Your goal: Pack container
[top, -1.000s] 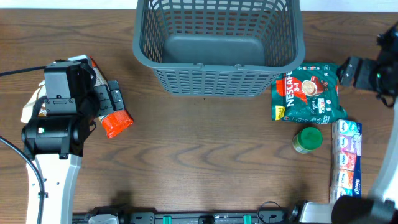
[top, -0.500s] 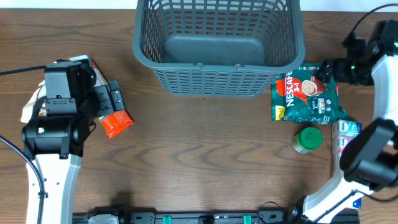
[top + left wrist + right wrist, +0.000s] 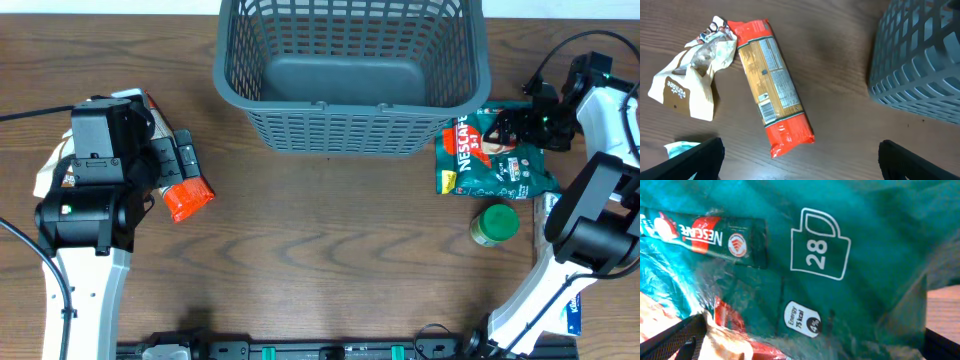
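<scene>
The dark grey slotted container (image 3: 350, 130) stands at the back middle of the table, and its corner shows in the left wrist view (image 3: 920, 55). My left gripper (image 3: 178, 158) (image 3: 800, 170) is open and empty, hovering over an orange-and-tan snack packet (image 3: 188, 198) (image 3: 772, 85). My right gripper (image 3: 515, 128) (image 3: 805, 350) is open and right over the green Nescafe bag (image 3: 497, 155) (image 3: 815, 255), which lies just right of the container. Its fingers (image 3: 675, 340) stand on either side of the bag's surface. Whether they touch it I cannot tell.
A crumpled beige bag (image 3: 687, 75) lies left of the orange packet, mostly hidden under the left arm in the overhead view. A green-lidded jar (image 3: 495, 224) and a stack of tissue packs (image 3: 557, 245) lie in front of the Nescafe bag.
My right arm has swung left from the table's right edge and come down over the Nescafe bag. The left arm and all packets have not moved.
</scene>
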Robot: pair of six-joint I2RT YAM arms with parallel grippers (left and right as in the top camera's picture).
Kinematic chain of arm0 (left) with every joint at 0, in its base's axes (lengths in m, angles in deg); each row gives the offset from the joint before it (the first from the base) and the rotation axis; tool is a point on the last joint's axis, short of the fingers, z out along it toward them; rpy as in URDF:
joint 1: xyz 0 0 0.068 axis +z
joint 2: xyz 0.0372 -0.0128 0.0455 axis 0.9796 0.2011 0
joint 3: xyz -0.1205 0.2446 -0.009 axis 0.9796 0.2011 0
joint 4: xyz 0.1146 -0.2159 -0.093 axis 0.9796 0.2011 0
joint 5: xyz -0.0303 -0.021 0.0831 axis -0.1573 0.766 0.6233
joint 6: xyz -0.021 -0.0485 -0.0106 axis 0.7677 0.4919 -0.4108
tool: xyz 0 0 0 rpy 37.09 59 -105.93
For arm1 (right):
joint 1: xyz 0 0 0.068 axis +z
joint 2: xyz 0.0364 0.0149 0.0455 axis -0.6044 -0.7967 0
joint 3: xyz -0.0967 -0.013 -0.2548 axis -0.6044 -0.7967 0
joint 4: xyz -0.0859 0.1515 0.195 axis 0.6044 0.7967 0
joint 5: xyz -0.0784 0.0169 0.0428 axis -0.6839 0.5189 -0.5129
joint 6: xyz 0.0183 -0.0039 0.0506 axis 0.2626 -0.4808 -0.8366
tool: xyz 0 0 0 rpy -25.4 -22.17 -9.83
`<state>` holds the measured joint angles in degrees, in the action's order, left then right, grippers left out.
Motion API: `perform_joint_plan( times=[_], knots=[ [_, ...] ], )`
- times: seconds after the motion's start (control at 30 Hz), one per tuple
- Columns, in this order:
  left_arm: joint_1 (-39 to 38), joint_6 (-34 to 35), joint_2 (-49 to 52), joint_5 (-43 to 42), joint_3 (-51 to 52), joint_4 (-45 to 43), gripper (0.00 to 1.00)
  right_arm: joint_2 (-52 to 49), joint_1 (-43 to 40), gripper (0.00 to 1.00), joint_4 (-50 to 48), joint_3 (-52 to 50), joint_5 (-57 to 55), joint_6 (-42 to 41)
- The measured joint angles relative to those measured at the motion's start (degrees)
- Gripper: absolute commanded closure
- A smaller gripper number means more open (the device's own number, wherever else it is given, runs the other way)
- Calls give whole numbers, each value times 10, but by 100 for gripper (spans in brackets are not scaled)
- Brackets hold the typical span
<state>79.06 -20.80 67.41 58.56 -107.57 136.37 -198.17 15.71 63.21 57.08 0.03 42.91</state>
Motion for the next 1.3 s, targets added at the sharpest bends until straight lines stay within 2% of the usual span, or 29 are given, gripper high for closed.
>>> perform_joint_plan(
  times=[0.23, 0.47, 0.57, 0.77, 0.93, 1.0, 1.07, 1.13, 1.3],
  knots=[
    [0, 0, 0, 0, 0, 0, 1, -19, 8, 1, -12, 0, 18, 0],
    [0, 0, 0, 0, 0, 0, 1, -35, 14, 16, -15, 4, 47, -2],
    [0, 0, 0, 0, 0, 0, 2, -38, 14, 28, -14, 6, 52, -5],
    [0, 0, 0, 0, 0, 0, 1, -38, 16, 40, -13, 6, 56, -13],
    [0, 0, 0, 0, 0, 0, 1, -38, 16, 56, -10, 8, 57, -14],
    [0, 0, 0, 0, 0, 0, 1, -38, 16, 66, -9, 9, 58, -16],
    [0, 0, 0, 0, 0, 0, 1, -38, 16, 84, -7, 10, 58, -18],
    [0, 0, 0, 0, 0, 0, 1, -37, 16, 96, -5, 13, 59, -19],
    [0, 0, 0, 0, 0, 0, 1, -35, 16, 99, -2, 16, 63, -25]
  ],
)
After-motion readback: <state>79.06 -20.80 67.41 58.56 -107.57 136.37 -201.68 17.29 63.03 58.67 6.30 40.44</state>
